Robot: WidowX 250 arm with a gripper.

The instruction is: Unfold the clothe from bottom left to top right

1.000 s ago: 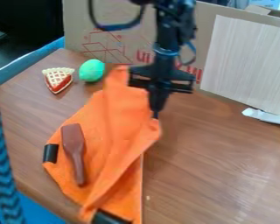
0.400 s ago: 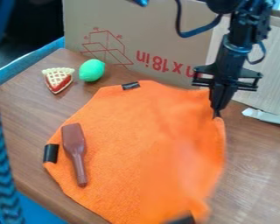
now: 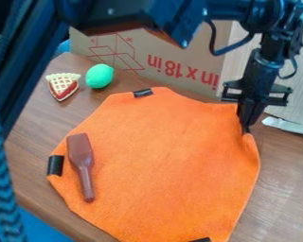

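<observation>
"Table [image 3: 287, 189] first, I'd say: brown wood, with cardboard [image 3: 141, 47] standing along its far side."

"And the arm?"

"Black, coming in across the top of the view. Its forearm [image 3: 129, 16] slants over the upper left."

"Where's the cloth [image 3: 160, 156]?"

"Spread open over the middle of the table, orange, reaching down to the bottom edge of the view."

"What's the gripper [image 3: 245, 130] doing?"

"It hangs at the cloth's upper right corner, jaws narrow. The tips are small and dark, but they seem to have that corner pinched between them."

"Anything lying on the cloth?"

"A brown spatula [image 3: 80, 151] on its left part, broad end away from us, handle toward us."

"And off it?"

"White scrap [image 3: 289, 126] by the cardboard on the right; pie slice [image 3: 63, 86] at the upper left, with a green toy fruit [image 3: 100, 76] just beside it."

"Smallest?"

"Black patches on the cloth's edge: left [image 3: 55, 165], top [image 3: 142, 93] and bottom [image 3: 200, 240]."
</observation>
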